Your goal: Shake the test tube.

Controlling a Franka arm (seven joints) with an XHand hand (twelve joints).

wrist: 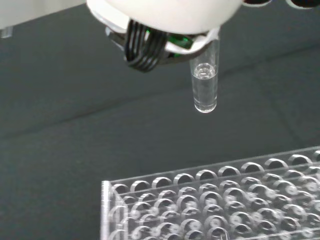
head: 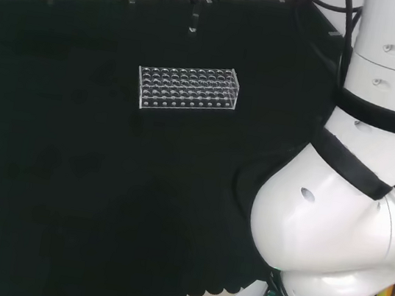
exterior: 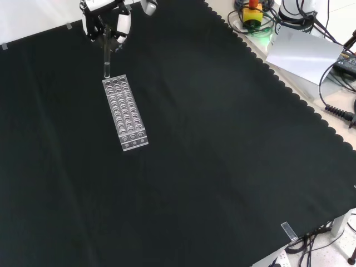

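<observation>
While the hand [exterior: 105,22] grips it, the test tube [exterior: 106,58] hangs below, above the rack [exterior: 125,114].

Even, fairly bright room light; the black surface [exterior: 222,167] absorbs it and shows hardly any shadows. In the wrist view the robot hand [wrist: 165,20] shows clearly, white with black ribbed parts beneath.

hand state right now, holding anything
Hand: shut on the clear glass test tube, held up off the clear plastic tube rack.
</observation>
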